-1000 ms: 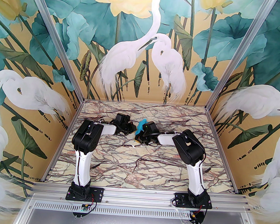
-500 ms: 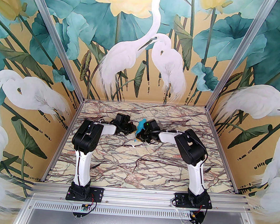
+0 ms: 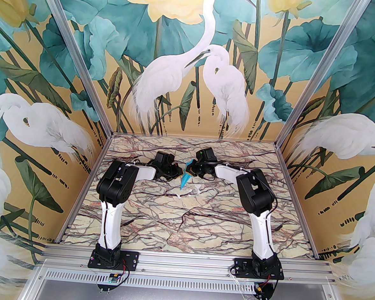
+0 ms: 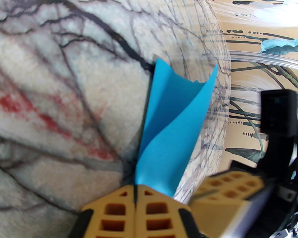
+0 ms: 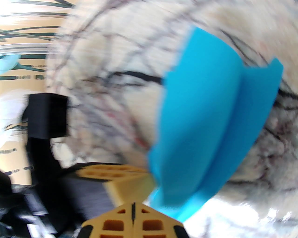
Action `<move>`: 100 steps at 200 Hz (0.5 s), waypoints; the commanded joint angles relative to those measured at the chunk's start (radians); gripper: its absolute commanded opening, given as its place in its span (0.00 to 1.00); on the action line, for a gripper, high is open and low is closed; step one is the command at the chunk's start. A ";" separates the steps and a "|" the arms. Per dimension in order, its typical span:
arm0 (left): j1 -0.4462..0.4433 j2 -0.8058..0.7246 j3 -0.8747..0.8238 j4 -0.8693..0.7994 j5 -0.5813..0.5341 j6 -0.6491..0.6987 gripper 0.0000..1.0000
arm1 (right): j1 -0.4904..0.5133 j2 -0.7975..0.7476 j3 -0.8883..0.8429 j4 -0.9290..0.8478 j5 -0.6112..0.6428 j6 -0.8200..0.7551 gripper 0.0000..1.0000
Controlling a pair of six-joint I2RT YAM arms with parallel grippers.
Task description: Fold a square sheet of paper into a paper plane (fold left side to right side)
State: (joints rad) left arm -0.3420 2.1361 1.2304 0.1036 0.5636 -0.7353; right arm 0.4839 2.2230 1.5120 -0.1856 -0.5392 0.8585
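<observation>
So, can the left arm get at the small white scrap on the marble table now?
Probably not usefully: the small white scrap lies close, with bare marble table between, but the left pincer is shut on the bright blue folded paper plane.

Egret-and-lotus mural walls (image 3: 193, 66), veined marble tabletop (image 3: 182, 222), aluminium frame posts (image 3: 76, 55).

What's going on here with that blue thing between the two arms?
Two robot arms are folding a blue paper plane over the marbled table. The left gripper is shut on one end, its folds fanning apart. The right gripper is shut right beside it; whether it also pinches the paper is unclear.
</observation>
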 commanded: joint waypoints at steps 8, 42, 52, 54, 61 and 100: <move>-0.029 0.070 0.012 -0.045 -0.030 0.031 0.00 | -0.003 0.035 0.018 -0.103 0.065 -0.040 0.00; -0.029 0.070 0.014 -0.047 -0.030 0.034 0.00 | -0.004 0.022 -0.020 -0.097 0.087 -0.033 0.00; -0.030 0.072 0.014 -0.046 -0.030 0.034 0.00 | -0.005 0.018 -0.022 -0.092 0.079 -0.034 0.00; -0.030 0.072 0.014 -0.044 -0.030 0.034 0.00 | -0.005 0.018 -0.022 -0.092 0.079 -0.034 0.00; -0.030 0.071 0.014 -0.045 -0.029 0.033 0.00 | -0.004 0.015 -0.020 -0.094 0.076 -0.038 0.00; -0.032 0.064 0.017 -0.045 -0.025 0.031 0.00 | -0.009 -0.041 -0.012 -0.089 0.067 -0.062 0.05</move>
State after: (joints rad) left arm -0.3431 2.1399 1.2400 0.0891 0.5640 -0.7284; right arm 0.4839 2.2387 1.5120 -0.2302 -0.4938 0.8326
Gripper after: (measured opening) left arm 0.048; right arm 0.034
